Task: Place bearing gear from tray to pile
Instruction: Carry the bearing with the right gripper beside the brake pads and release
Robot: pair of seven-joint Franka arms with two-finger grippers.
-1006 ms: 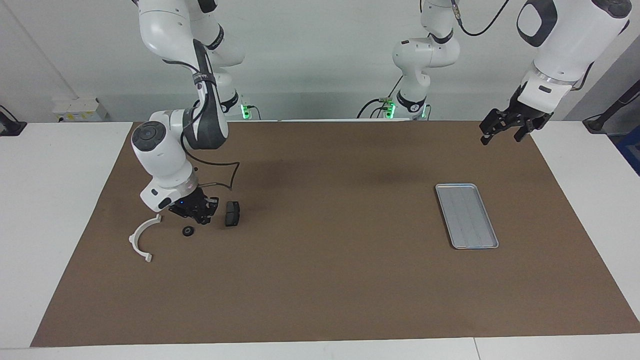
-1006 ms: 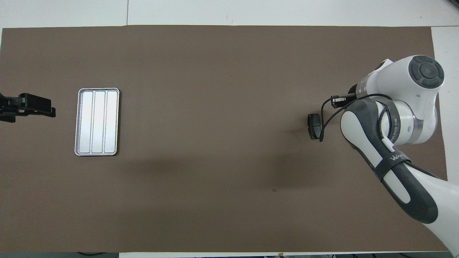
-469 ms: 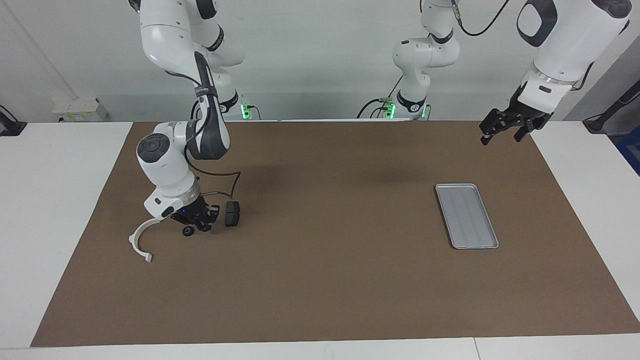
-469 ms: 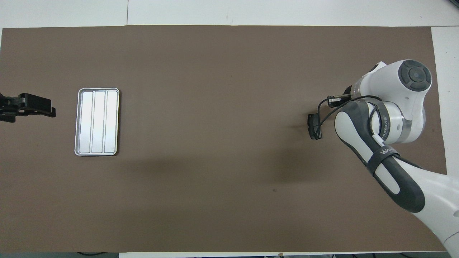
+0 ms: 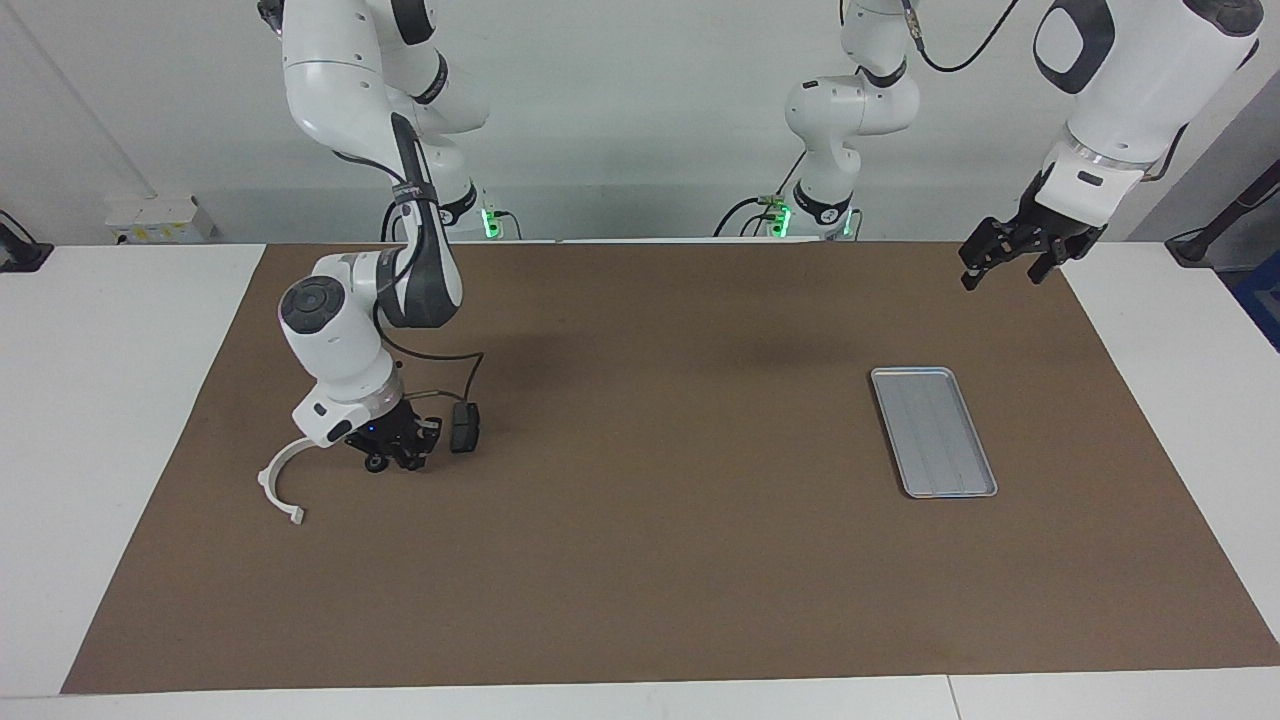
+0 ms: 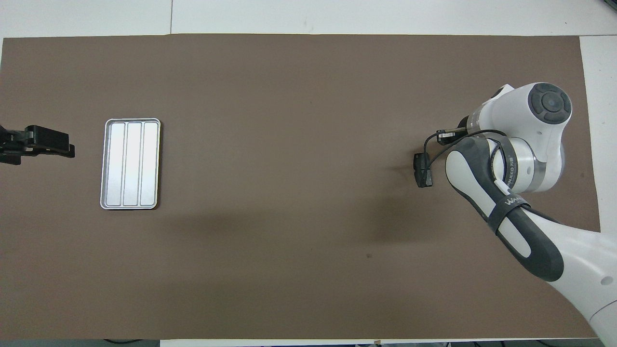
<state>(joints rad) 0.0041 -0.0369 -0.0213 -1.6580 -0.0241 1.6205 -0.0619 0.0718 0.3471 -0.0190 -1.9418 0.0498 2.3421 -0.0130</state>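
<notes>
My right gripper (image 5: 392, 458) low over bearing gear (image 5: 376, 463), finger state unclear | gear between white bracket (image 5: 279, 478) and brake pad (image 5: 463, 427) | tray (image 5: 933, 431) well apart | left gripper (image 5: 1003, 262) waits, fingers apart.

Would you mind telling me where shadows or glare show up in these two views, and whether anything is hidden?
Overhead view: the tray gleams bright, with soft arm shadows on the brown mat; the right arm covers most of the parts at its end, leaving one brake pad showing. Facing view: the tray looks dull grey-blue, and faint shadows lie mid-mat.
</notes>
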